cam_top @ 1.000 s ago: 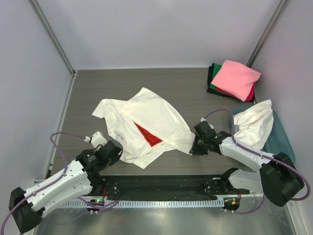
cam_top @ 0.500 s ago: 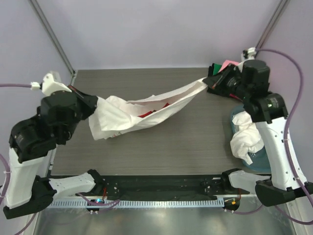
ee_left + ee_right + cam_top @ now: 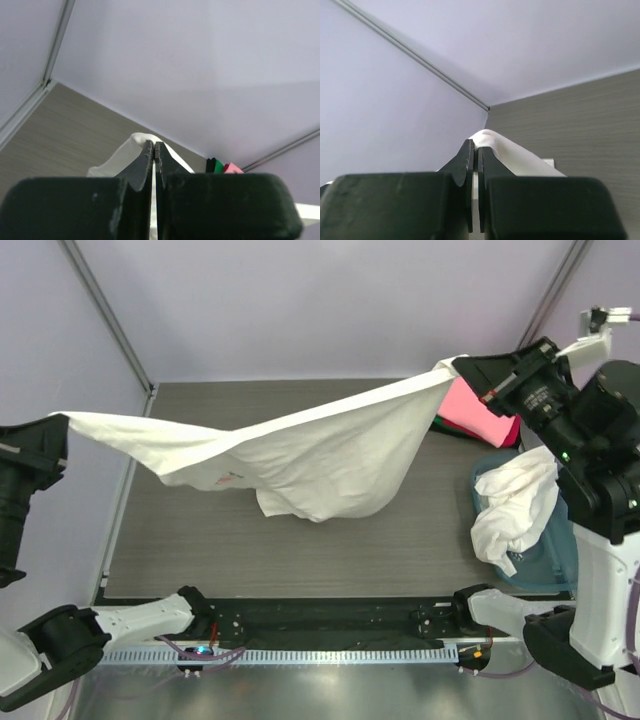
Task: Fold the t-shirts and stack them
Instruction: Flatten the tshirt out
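Note:
A cream-white t-shirt [image 3: 310, 450] hangs stretched high above the table between both grippers, with a faint red mark near its left part. My left gripper [image 3: 62, 422] is shut on its left end; in the left wrist view the gripper [image 3: 154, 145] pinches white cloth [image 3: 132, 142]. My right gripper [image 3: 462, 367] is shut on its right end; in the right wrist view the gripper [image 3: 475, 143] pinches the cloth [image 3: 510, 150]. A folded stack with a pink shirt [image 3: 480, 410] on top lies at the back right. Another cream-white shirt [image 3: 515, 505] hangs over the teal tub.
The teal plastic tub [image 3: 555, 550] stands at the table's right edge. The grey wood-grain table [image 3: 200, 540] is walled by pale panels on three sides. The stack's black, green and pink edges show in the left wrist view [image 3: 222, 166].
Both arms have risen and moved apart, lifting the cream-white shirt off the table and stretching it wide in the air. A second earlier it lay crumpled on the table.

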`<state>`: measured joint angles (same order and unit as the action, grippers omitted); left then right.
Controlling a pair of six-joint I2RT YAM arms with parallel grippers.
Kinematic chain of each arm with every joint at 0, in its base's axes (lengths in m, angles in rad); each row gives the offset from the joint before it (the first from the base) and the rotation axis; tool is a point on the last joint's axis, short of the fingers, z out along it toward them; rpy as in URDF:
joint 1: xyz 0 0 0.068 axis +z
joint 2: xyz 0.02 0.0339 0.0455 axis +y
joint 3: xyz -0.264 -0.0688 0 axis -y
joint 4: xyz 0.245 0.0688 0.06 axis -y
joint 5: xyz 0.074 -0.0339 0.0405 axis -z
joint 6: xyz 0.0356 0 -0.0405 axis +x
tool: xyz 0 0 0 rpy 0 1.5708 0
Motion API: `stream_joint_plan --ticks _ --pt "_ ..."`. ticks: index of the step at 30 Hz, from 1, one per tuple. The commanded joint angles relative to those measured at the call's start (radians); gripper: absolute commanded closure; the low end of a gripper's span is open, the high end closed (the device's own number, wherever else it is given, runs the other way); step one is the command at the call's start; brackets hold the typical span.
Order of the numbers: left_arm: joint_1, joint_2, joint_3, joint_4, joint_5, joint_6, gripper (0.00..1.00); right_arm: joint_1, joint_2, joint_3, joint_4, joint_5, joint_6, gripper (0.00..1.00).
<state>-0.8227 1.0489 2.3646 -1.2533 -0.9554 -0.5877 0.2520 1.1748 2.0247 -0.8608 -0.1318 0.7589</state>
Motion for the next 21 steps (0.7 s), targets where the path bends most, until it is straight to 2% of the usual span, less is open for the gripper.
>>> stream_joint_plan --ticks 1,4,7,12,14,15,16,17,18,21 --pt "0.004 -0.072 -0.051 0.242 0.018 0.224 1.0 -0.003 -0.128 -0.018 0.158 0.047 -0.047 0.99" --pt "0.005 -0.116 -0.057 0.356 0.085 0.302 1.0 -0.003 -0.196 -0.078 0.227 0.076 -0.066 0.99" --pt "0.005 -0.136 -0.056 0.448 0.237 0.347 1.0 -0.003 -0.279 -0.121 0.279 0.122 -0.069 0.99" --pt "0.054 -0.09 0.016 0.543 0.476 0.355 1.0 -0.049 -0.308 -0.081 0.299 0.083 -0.066 0.99" --pt "0.085 -0.037 0.068 0.555 0.542 0.353 1.0 -0.134 -0.235 0.036 0.234 0.06 -0.07 0.99" --pt "0.091 -0.018 0.082 0.555 0.555 0.356 1.0 -0.17 -0.195 0.095 0.136 0.043 -0.078 0.99" --pt "0.094 -0.001 0.087 0.555 0.569 0.358 1.0 -0.224 -0.161 0.211 0.082 0.028 -0.084 0.99" --pt "0.096 0.032 0.085 0.561 0.57 0.374 1.0 -0.329 -0.127 0.262 0.036 -0.026 -0.084 0.99" --pt "0.094 0.048 0.059 0.562 0.554 0.388 1.0 -0.382 -0.065 0.299 -0.037 -0.052 -0.087 0.99" --pt "0.094 0.13 -0.01 0.543 0.483 0.46 1.0 -0.427 -0.024 0.244 -0.096 -0.03 -0.07 0.98"
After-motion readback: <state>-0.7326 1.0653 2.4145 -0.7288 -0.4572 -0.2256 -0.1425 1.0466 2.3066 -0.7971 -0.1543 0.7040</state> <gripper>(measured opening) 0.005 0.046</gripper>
